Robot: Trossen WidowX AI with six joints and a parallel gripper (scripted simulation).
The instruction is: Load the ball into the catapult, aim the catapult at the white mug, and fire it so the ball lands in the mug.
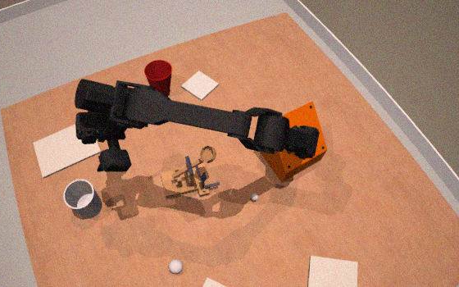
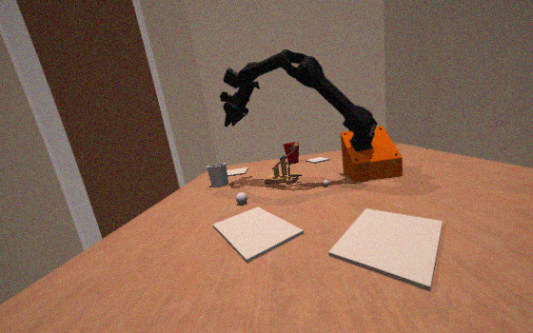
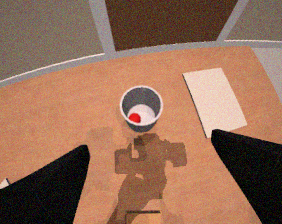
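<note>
My jaws are wide and empty, high at frame left. The catapult [image 1: 192, 174] cup looks empty; firing now would send nothing toward the mug [image 1: 80, 196].

Bright, grainy; soft overhead shadows
</note>
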